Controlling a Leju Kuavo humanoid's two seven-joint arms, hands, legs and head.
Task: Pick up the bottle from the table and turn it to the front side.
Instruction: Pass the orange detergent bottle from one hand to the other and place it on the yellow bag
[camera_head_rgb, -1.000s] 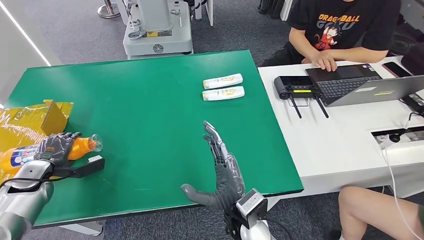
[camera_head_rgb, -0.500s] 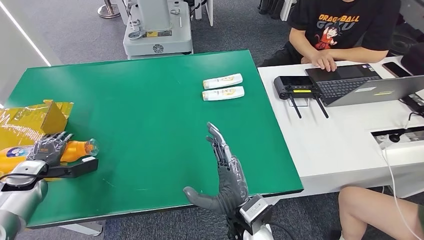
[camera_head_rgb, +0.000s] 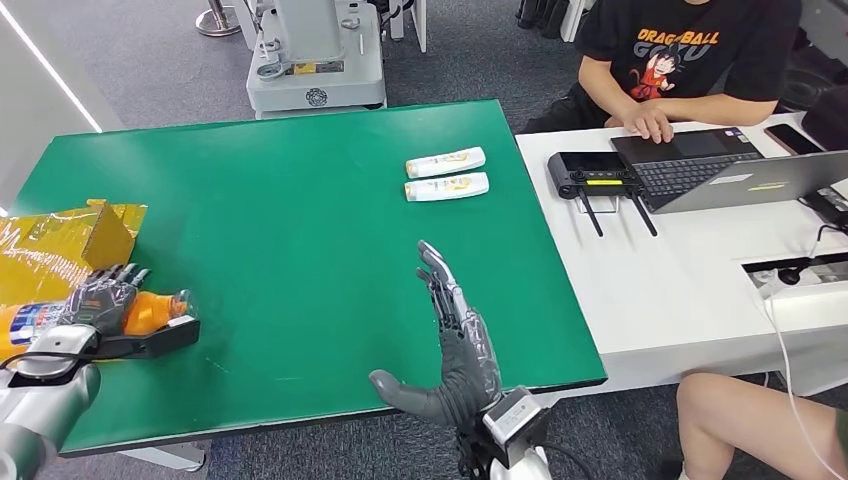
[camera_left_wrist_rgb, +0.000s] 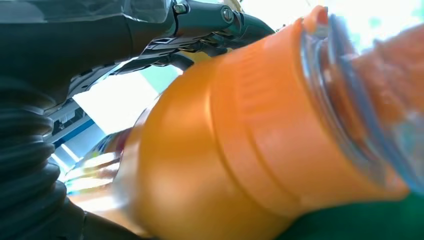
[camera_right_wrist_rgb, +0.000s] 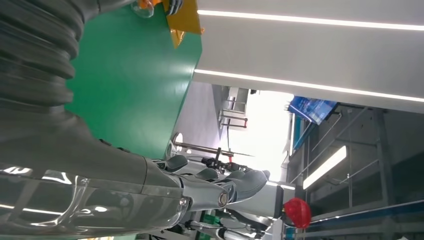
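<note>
At the lower left of your head view, on the green worktop (camera_head_rgb: 300, 200), one orange bottle (camera_head_rgb: 150, 311) lies on its side, clear cap end pointing right, label end reaching the left edge. Your left robot hand (camera_head_rgb: 98, 298) grips its middle, fingers curled over it. Your right robot hand (camera_head_rgb: 455, 345) stands flat, fingers spread, holding nothing; two white tubes (camera_head_rgb: 446, 174) lie upper centre.

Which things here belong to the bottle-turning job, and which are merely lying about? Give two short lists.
Belonging to the job:
- orange bottle, lying on the green table
- left hand, gripping that bottle
- right hand, held flat with its fingers apart

Lying about:
- two white tubes
- yellow box
- laptop on the white desk
- person
</note>
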